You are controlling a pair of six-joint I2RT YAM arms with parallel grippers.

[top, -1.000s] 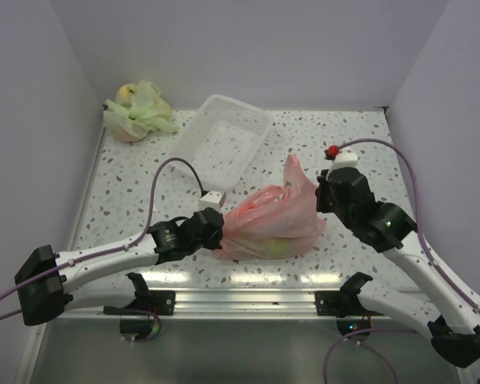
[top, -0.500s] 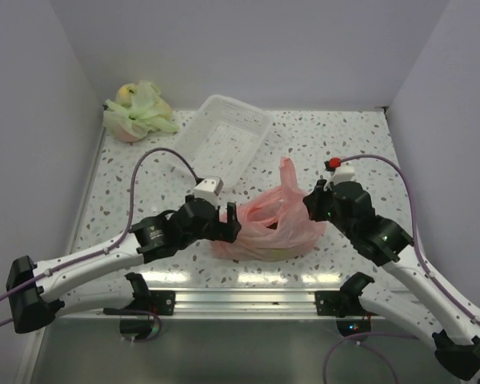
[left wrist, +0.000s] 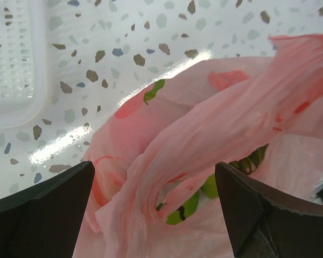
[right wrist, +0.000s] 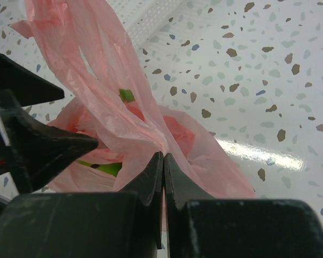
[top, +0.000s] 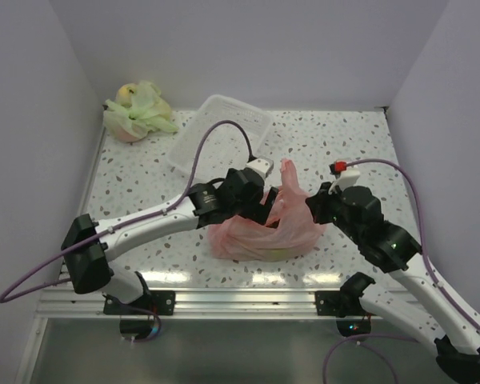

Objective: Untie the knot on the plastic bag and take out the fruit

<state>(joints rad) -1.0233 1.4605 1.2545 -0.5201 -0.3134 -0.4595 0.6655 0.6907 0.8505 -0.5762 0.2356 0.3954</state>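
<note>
The pink plastic bag (top: 260, 232) lies crumpled in the middle of the table, its loose handles (top: 290, 174) standing up. The knot is out of view. My left gripper (top: 264, 202) hangs over the bag's top, open. In the left wrist view its fingers (left wrist: 43, 215) straddle a twisted pink handle band (left wrist: 231, 118), and green fruit (left wrist: 185, 212) shows through the bag's mouth. My right gripper (right wrist: 162, 157) is shut on a pinch of the bag (right wrist: 145, 126) at its right side (top: 316, 210). Green fruit (right wrist: 109, 168) also shows there.
A white basket (top: 224, 132) stands behind the bag, its corner also in the left wrist view (left wrist: 11, 54). A pale green bag (top: 138, 112) with fruit sits in the back left corner. Walls close in the left, back and right.
My left gripper has let go and opened, then swung from the bag's left side to above its top. The right gripper has stayed shut on the bag, which has slumped with its mouth open.
</note>
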